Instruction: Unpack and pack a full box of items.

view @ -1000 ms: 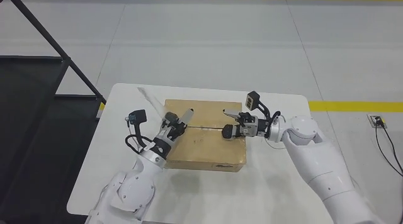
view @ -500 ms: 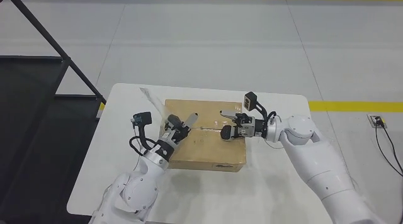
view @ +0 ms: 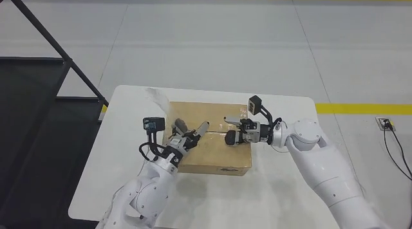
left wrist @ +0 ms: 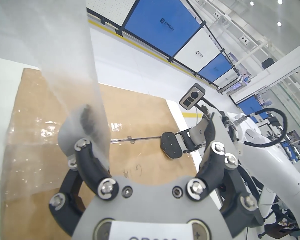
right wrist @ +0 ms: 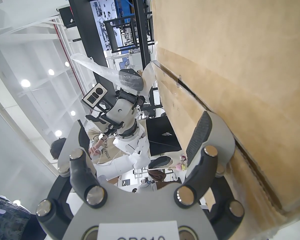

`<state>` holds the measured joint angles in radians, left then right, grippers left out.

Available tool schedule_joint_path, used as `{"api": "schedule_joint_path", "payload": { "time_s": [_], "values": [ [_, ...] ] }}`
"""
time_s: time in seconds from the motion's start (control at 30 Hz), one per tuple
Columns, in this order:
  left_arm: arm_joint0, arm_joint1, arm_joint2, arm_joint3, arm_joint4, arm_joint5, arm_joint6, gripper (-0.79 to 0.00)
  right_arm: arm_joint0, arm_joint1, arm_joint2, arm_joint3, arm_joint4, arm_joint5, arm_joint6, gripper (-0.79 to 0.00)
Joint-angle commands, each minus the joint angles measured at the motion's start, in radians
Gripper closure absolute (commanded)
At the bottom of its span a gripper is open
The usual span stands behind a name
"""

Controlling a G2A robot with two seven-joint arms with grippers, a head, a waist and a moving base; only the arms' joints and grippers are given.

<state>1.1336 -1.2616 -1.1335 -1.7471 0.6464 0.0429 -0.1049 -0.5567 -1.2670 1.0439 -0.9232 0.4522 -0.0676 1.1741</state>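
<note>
A brown cardboard box (view: pixel 209 145) lies flat on the white table, its top seam (left wrist: pixel 137 139) bare near the middle. My left gripper (view: pixel 190 130) hovers open over the box's left part. A long strip of clear tape (left wrist: pixel 65 38) clings to one of its fingers (left wrist: pixel 82 123) and rises upward; its lower end still covers the box's left side (left wrist: pixel 27 138). My right gripper (view: pixel 233 130) is open at the seam on the box's right part, with one finger (right wrist: pixel 202 131) lying on the cardboard (right wrist: pixel 227 51).
The white table (view: pixel 283 184) has free room in front of the box and to its right. A black metal frame (view: pixel 38 42) and a dark panel stand off the table's left side.
My left gripper has shifted to the right over the box, carrying the tape strip with it, and its fingers have stayed wide open. The right gripper has barely moved.
</note>
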Motion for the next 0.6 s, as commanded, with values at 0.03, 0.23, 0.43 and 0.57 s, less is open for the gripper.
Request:
{"api": "schedule_joint_path", "payload": {
  "time_s": [0.03,0.23,0.43,0.57],
  "values": [
    [-0.026,-0.007,0.019,0.026,0.019,0.023,0.006,-0.785,-0.007,0.002,0.002,-0.010,-0.005,-0.003,0.002,-0.785],
    [-0.065,-0.021,0.053,0.067,0.040,0.048,0.004,-0.785,-0.022,0.007,0.009,-0.032,-0.014,-0.011,0.000,-0.785],
    [-0.070,-0.029,0.066,0.076,0.063,0.053,0.008,-0.785,-0.034,0.012,0.017,-0.056,-0.028,-0.010,-0.010,-0.785],
    [-0.055,-0.030,0.055,0.062,0.069,0.048,0.015,-0.785,-0.058,0.022,0.044,-0.105,-0.023,-0.042,-0.006,-0.785]
  ]
}}
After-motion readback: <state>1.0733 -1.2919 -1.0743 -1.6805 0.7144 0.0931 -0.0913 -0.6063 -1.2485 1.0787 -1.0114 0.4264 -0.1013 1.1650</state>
